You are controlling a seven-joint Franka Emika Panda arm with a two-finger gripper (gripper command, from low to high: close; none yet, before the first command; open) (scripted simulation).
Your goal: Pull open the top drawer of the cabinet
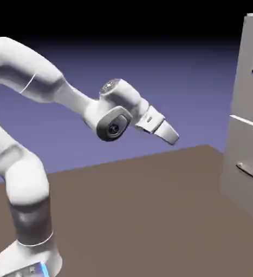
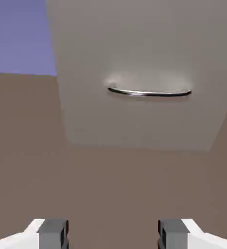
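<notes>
The exterior view shows the white robot arm [image 1: 28, 189] and two drawer fronts, upper [image 1: 250, 81] and lower [image 1: 245, 157], each with one handle; the hand view shows just one handle [image 2: 149, 93] and both fingertips [image 2: 52, 233]. The jaws [image 2: 113, 234] are released, well apart from the cabinet [image 1: 231, 146]. It stands by the brown surface's [image 1: 134, 216] far right corner, its top drawer uppermost. The exterior view's right edge cuts off the cabinet and both handles.
</notes>
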